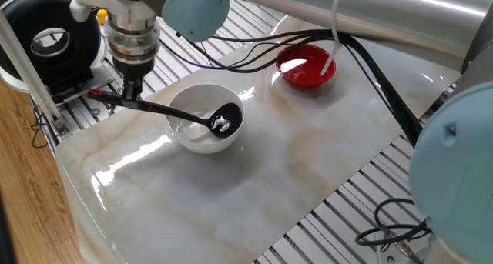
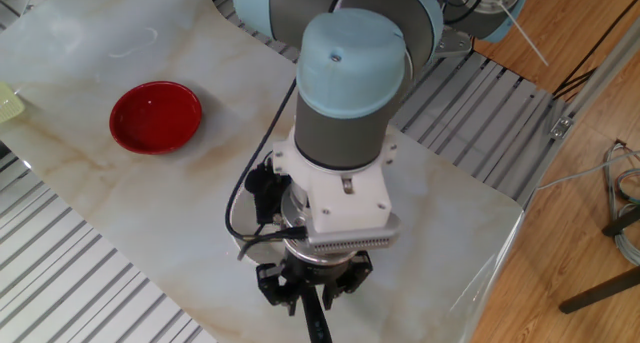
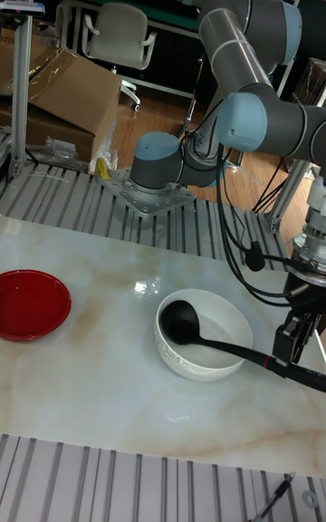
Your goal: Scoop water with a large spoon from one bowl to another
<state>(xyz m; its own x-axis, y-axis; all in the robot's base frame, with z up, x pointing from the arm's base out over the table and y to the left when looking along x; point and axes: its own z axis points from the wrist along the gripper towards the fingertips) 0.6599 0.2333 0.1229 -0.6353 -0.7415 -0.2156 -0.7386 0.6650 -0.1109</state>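
Observation:
The white bowl (image 1: 192,144) (image 3: 215,300) stands near the marble table's left end. The large spoon's black scoop (image 1: 226,118) (image 3: 178,321) rests inside it, with a glossy sheen of water (image 1: 222,125) in the scoop. Its thin handle (image 1: 166,111) (image 3: 243,353) (image 2: 317,325) runs out over the rim to my gripper (image 1: 130,97) (image 3: 295,352) (image 2: 309,289), which is shut on the red end. The small red bowl (image 1: 306,67) (image 2: 155,116) (image 3: 32,304) sits apart at the other end of the table. In the other fixed view my arm hides the white bowl.
Black cables (image 1: 254,52) trail over the table between the two bowls. A black round device (image 1: 46,35) stands beyond the left edge on slatted aluminium rails (image 1: 347,210). A white tube (image 1: 333,33) hangs over the red bowl.

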